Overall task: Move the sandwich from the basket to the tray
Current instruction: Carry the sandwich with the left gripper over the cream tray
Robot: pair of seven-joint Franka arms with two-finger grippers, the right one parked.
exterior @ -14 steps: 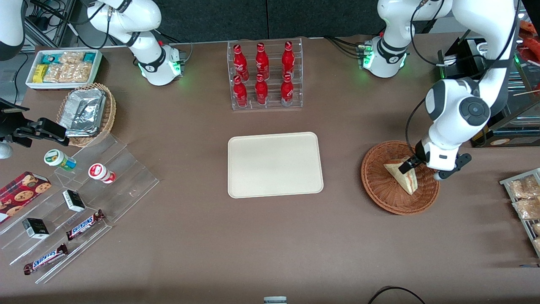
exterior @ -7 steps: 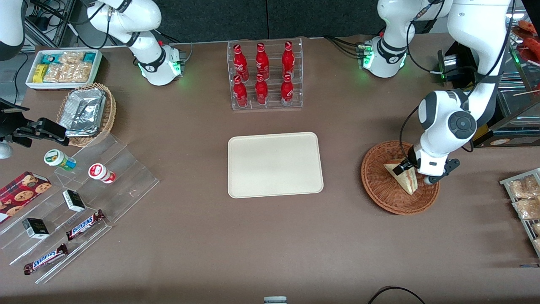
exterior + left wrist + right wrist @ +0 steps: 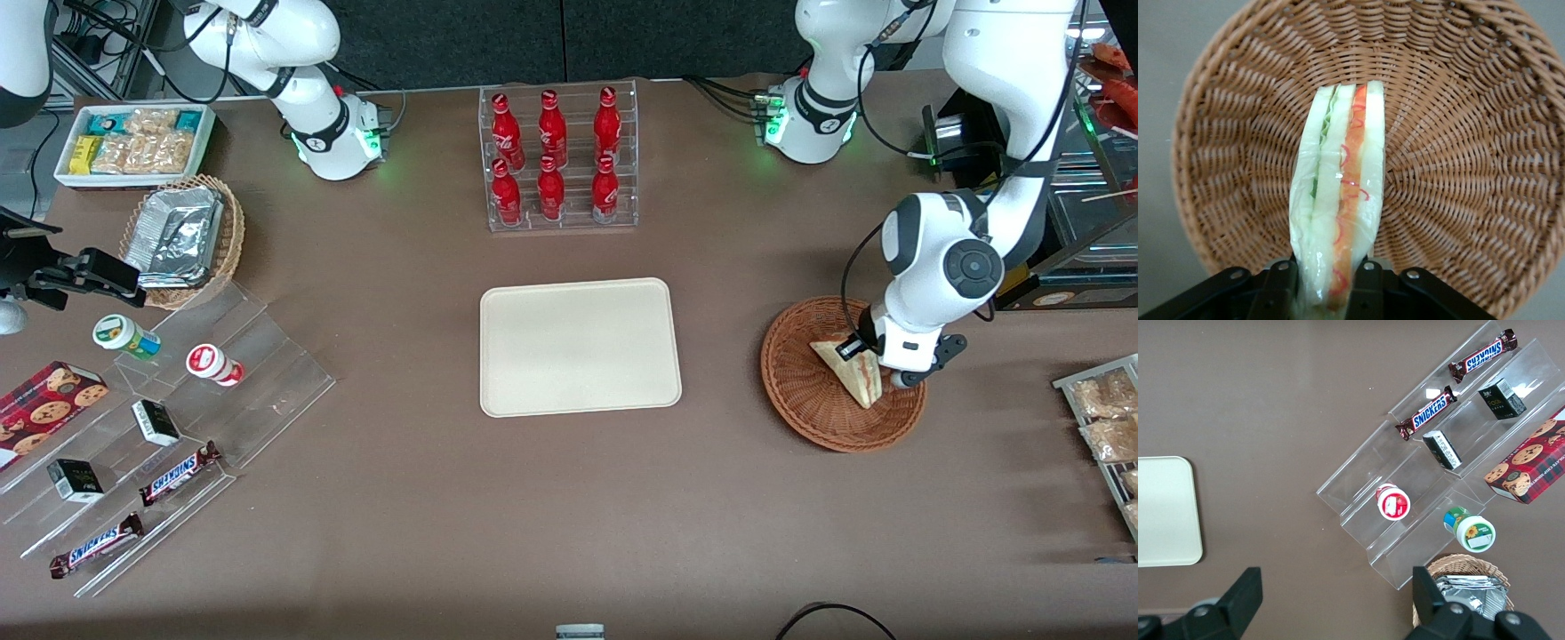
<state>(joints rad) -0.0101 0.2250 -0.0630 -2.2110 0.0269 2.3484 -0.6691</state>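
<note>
Gripping one end of the small triangular white-bread sandwich (image 3: 1338, 200), the left arm's black two-finger gripper (image 3: 1327, 288) has its fingers (image 3: 1281, 283) closed in against the wedge's two bread faces, with the wrapped edge of pink-red and green filling between them. In the front view the gripper (image 3: 858, 348) sits low inside the round reddish-brown woven wicker basket (image 3: 800, 391), at about the 1 o'clock part of its bowl, and the sandwich (image 3: 851, 369) lies in the basket under and just beside it. The white wrist housing covers the end of the wedge at that spot, and the wrist camera cuts off the fingers' lower parts, but the sandwich still rests on the weave (image 3: 1458, 167). From the front, the wedge's long axis runs from 11 o'clock to 5 o'clock. The flat cream-beige rectangular plastic tray (image 3: 580, 347) lies well apart, toward the table's middle
</note>
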